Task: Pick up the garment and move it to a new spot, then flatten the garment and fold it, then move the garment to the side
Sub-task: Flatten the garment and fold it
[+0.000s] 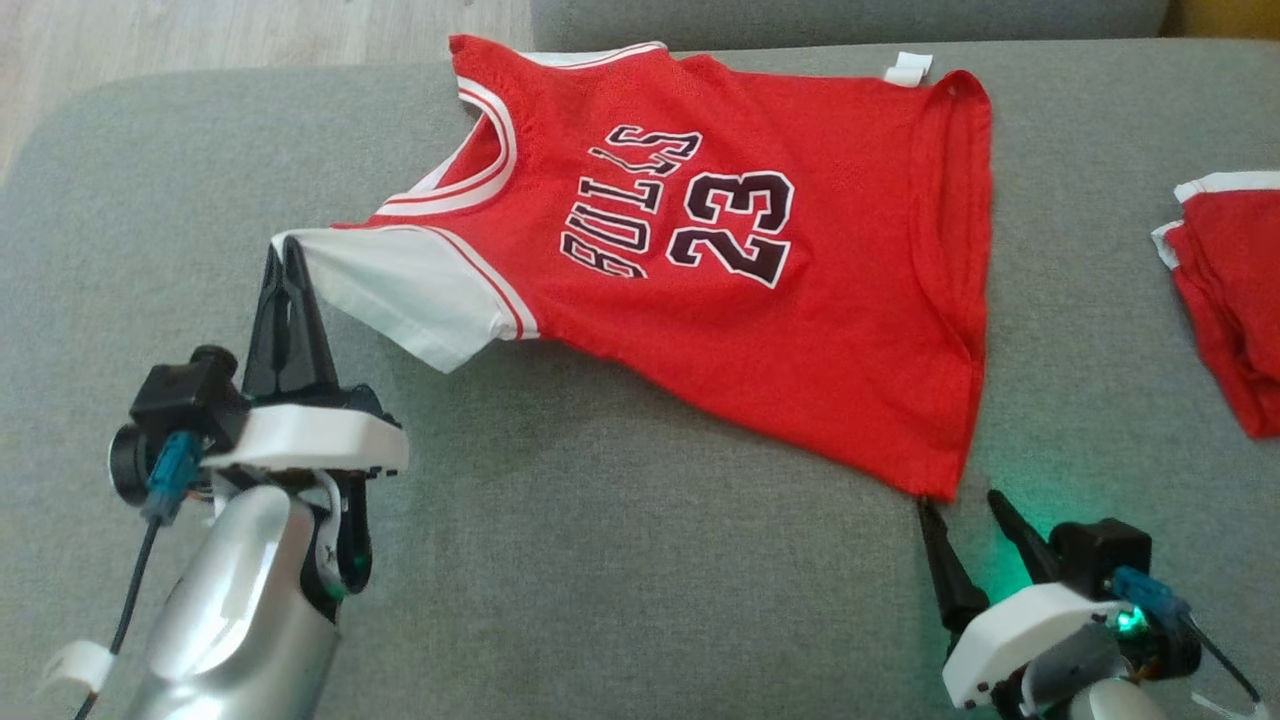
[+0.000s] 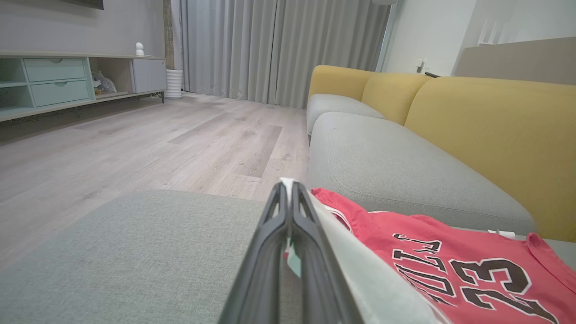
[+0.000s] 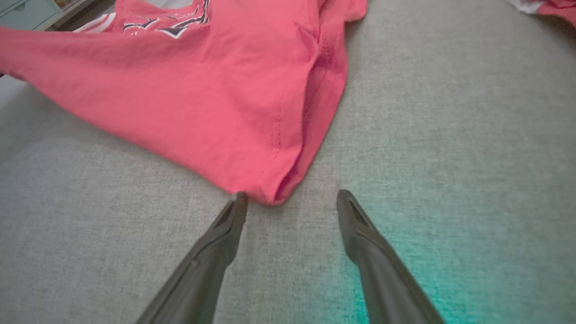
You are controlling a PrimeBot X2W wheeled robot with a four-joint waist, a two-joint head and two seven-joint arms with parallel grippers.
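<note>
white sleeve (image 1: 400, 290) is pinched in the closed left gripper (image 1: 287, 260), and the red jersey (image 1: 820, 340) stretches rightward across the grey sofa cushion (image 1: 560, 560). its near hem corner (image 1: 940, 485) lies just ahead of the right gripper (image 1: 960, 503), fingers (image 3: 225, 234) spread and empty.

The jersey (image 1: 850, 350) is red, with a white sleeve, red-and-white striped trim and black print outlined in white. The seat cushion (image 1: 600, 560) is grey, the backrest (image 2: 495, 135) yellow. The cloth (image 1: 1230, 290) at the right is red, edged white.
</note>
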